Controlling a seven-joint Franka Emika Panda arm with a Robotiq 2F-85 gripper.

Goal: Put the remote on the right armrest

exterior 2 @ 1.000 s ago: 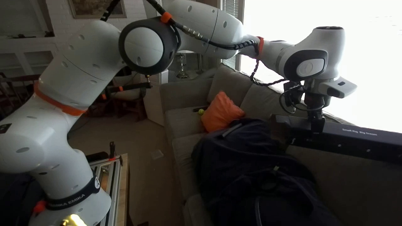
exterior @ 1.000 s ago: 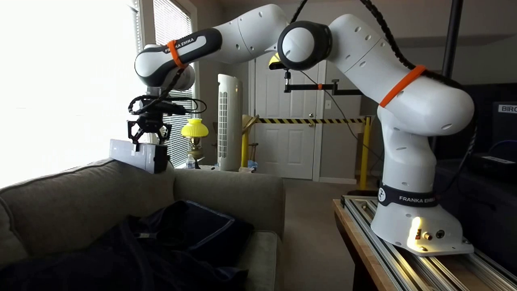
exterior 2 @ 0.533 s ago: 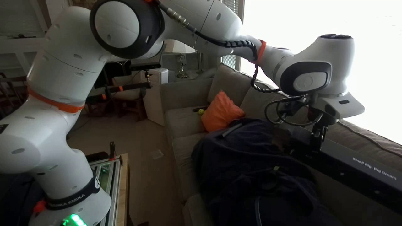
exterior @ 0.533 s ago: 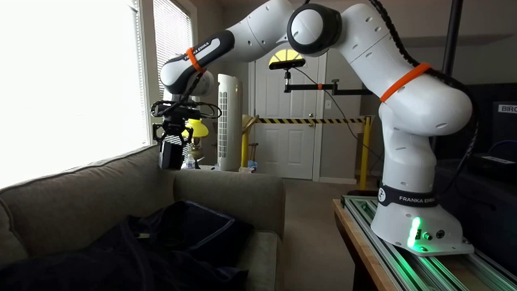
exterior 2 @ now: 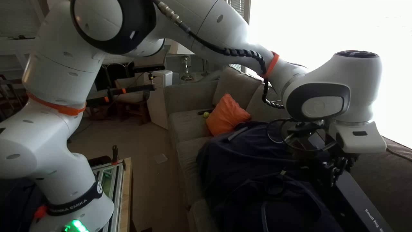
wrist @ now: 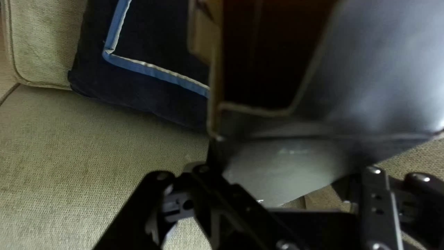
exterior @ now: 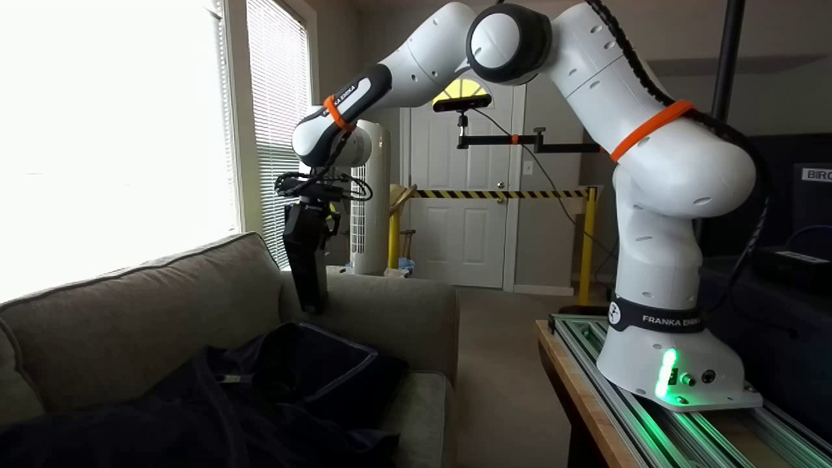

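My gripper (exterior: 317, 224) is shut on a long dark box (exterior: 307, 263) and holds it in the air by the sofa's backrest. In an exterior view the gripper (exterior 2: 336, 170) sits across the box (exterior 2: 357, 196), which bears the words "Small Rig". In the wrist view the box (wrist: 284, 166) fills the space between the fingers, its brown open end toward the top. An armrest (exterior: 390, 312) stands just behind the box in an exterior view. The far armrest (exterior 2: 190, 96) shows too. A thin dark object (exterior 2: 202, 112) lies by a ball; whether it is the remote I cannot tell.
A dark blue cloth (exterior: 260, 390) covers much of the sofa seat. An orange pillow (exterior 2: 227, 115), a yellow-green ball (exterior 2: 206, 114) and a grey bar (exterior 2: 238, 133) lie on the sofa. A tower fan (exterior: 370, 195) stands behind the armrest. The backrest (exterior: 195, 286) runs below the window.
The gripper and box have moved down, and to the right in both exterior views, from above the backrest to beside the armrest. The box has swung round. The base light went from yellow to green.
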